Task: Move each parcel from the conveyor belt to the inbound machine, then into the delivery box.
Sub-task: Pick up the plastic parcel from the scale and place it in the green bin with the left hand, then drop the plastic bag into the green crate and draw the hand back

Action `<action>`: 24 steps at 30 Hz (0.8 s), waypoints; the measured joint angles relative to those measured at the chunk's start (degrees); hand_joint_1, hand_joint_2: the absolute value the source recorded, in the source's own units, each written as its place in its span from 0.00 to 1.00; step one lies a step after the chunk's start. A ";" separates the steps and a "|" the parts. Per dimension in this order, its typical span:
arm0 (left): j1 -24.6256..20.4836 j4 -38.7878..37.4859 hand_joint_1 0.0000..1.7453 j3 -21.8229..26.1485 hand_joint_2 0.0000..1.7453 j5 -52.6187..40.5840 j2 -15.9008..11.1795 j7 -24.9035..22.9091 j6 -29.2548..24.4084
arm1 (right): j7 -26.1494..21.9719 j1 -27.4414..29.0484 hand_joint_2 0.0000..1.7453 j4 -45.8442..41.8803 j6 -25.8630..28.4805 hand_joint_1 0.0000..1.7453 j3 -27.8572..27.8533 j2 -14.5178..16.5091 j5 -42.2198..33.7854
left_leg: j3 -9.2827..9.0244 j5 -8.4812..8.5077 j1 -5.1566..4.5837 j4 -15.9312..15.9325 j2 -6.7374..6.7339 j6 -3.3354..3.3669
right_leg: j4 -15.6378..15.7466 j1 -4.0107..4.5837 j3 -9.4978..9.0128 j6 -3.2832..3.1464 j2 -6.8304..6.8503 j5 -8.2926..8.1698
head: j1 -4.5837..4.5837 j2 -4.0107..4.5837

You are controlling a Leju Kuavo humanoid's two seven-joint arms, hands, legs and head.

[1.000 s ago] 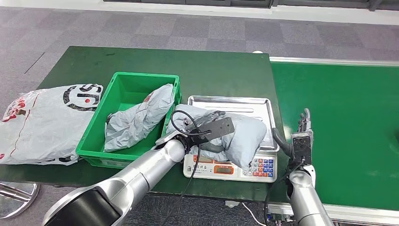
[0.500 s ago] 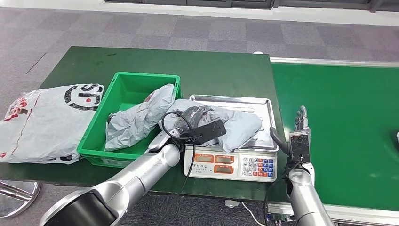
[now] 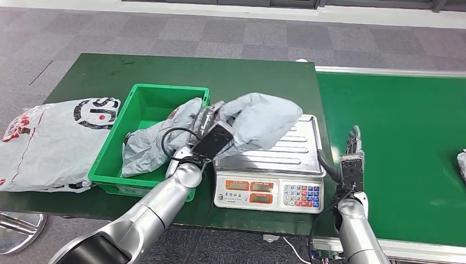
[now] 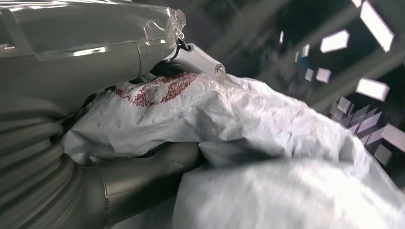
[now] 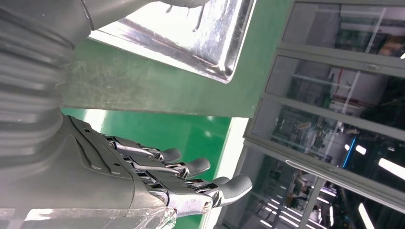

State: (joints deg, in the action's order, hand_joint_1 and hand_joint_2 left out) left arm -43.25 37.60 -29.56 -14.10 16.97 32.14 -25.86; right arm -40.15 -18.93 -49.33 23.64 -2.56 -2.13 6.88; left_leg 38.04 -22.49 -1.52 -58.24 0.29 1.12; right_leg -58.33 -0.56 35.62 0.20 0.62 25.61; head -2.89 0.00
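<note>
My left hand (image 3: 213, 136) grips a grey plastic parcel (image 3: 258, 118) and holds it lifted above the steel pan of the weighing scale (image 3: 297, 154), tilted toward the green delivery box (image 3: 144, 106). The left wrist view shows the same parcel (image 4: 267, 143) close up, crumpled with red print, pressed against the thumb (image 4: 143, 176). A second grey parcel (image 3: 156, 140) lies in the box. My right hand (image 3: 351, 162) stands beside the scale over the green conveyor belt (image 3: 395, 137), fingers (image 5: 191, 167) straight and apart, holding nothing. Another parcel (image 3: 461, 164) peeks in at the belt's right edge.
A large white printed bag (image 3: 49, 143) lies on the green table (image 3: 247, 77) left of the box. The scale's keypad and displays (image 3: 275, 192) face me at the table's front edge. Grey floor lies beyond the table.
My left hand has raised the grey parcel off the scale pan and swung it left toward the green box. A parcel has appeared at the belt's right edge. The right hand stayed put.
</note>
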 joint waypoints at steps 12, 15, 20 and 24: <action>1.71 5.70 1.00 4.92 1.00 0.68 -1.13 1.76 -1.51 | 0.00 0.12 1.00 -0.05 0.21 0.00 0.01 -0.02 -0.20 | 0.02 -0.01 0.00 0.00 0.01 0.01 | 0.00 -0.01 0.00 -0.01 0.01 0.02 | 0.01 0.00; 2.77 7.89 1.00 5.94 1.00 3.13 -1.53 5.28 -5.77 | 0.00 0.21 1.00 -0.06 0.38 0.00 0.07 -0.03 -0.55 | 0.03 -0.03 0.00 0.00 -0.02 0.02 | 0.00 -0.01 0.01 -0.01 0.00 0.02 | 0.01 0.00; 5.40 17.41 1.00 11.81 1.00 3.72 -4.03 7.76 -13.66 | 0.00 1.23 1.00 -0.66 1.17 0.00 0.47 -0.37 -1.69 | 0.02 -0.06 0.04 0.00 -0.09 -0.03 | 0.00 0.04 0.05 -0.05 -0.10 0.05 | -0.01 0.00; 7.12 22.67 1.00 20.49 1.00 -10.00 -4.76 6.99 -14.18 | 0.00 2.21 1.00 -1.61 1.88 0.00 0.72 -0.64 -1.78 | 0.02 -0.07 0.11 0.01 -0.05 -0.05 | -0.01 0.11 0.05 -0.09 -0.08 0.10 | 0.00 0.00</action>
State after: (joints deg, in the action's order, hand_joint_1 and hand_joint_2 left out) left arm -36.13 60.27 -9.08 -24.11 12.20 39.13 -40.04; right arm -40.15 -16.72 -50.93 25.52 -1.84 -2.77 5.10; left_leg 38.06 -22.56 -1.40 -58.23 0.23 1.08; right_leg -58.33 -0.45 35.67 0.11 0.54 25.71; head -2.89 0.00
